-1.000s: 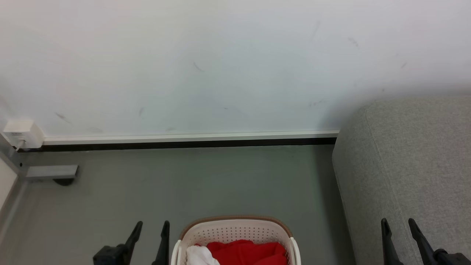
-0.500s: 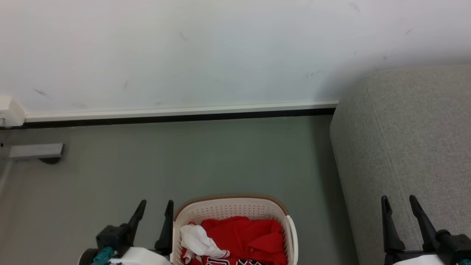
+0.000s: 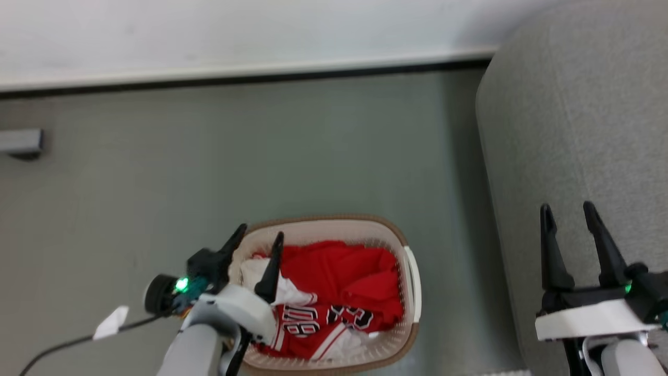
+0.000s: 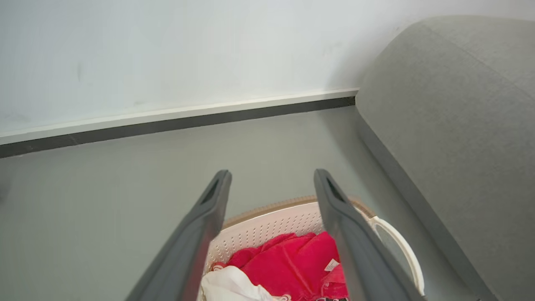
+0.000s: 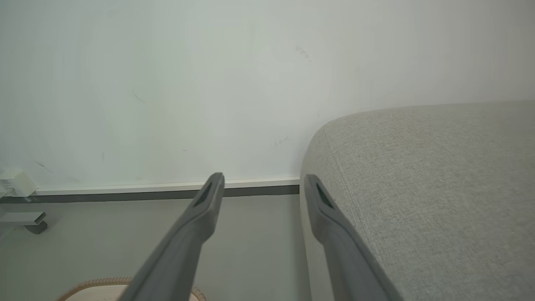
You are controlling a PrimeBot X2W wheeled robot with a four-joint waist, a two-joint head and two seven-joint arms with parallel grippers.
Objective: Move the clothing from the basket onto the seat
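1. Head view: the left gripper (image 3: 261, 232) hangs spread over the left end of the basket (image 3: 323, 219), which stands on the floor (image 3: 209, 156) near the seat (image 3: 584, 130). The clothing (image 3: 339, 277) lies heaped inside, below and right of its 2 fingers. The right gripper (image 3: 567, 207), spread and empty, hovers over the seat's left edge.
2. Left wrist view: red clothing lies below the parted fingers, nothing pinched.
3. Right wrist view: fingers apart, seat at right, basket rim low left.

The clothing (image 3: 339, 279) bears white lettering (image 3: 304, 320), creased and upside down, not legible.
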